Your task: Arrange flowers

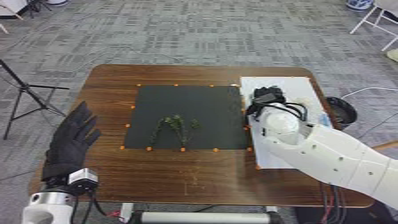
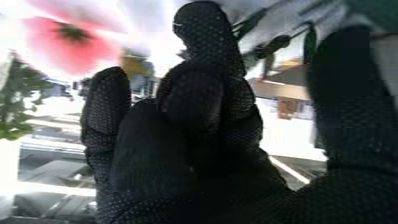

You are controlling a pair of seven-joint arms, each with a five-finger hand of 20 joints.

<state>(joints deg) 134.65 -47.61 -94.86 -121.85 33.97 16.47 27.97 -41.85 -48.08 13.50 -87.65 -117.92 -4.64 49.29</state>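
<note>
Right robot hand is nearly closed; I see the green stems to its left, nearer the robot, pointing forward.

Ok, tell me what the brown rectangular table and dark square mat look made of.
The table looks like wood or laminate, slightly glossy, with streaky grain. The mat seems matte card or felt; its even, dull surface leaves that open.

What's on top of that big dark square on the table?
Some leafy green stems are lying on the dark square. I can't see the bits of it right underneath, because the stems cover them.
</note>
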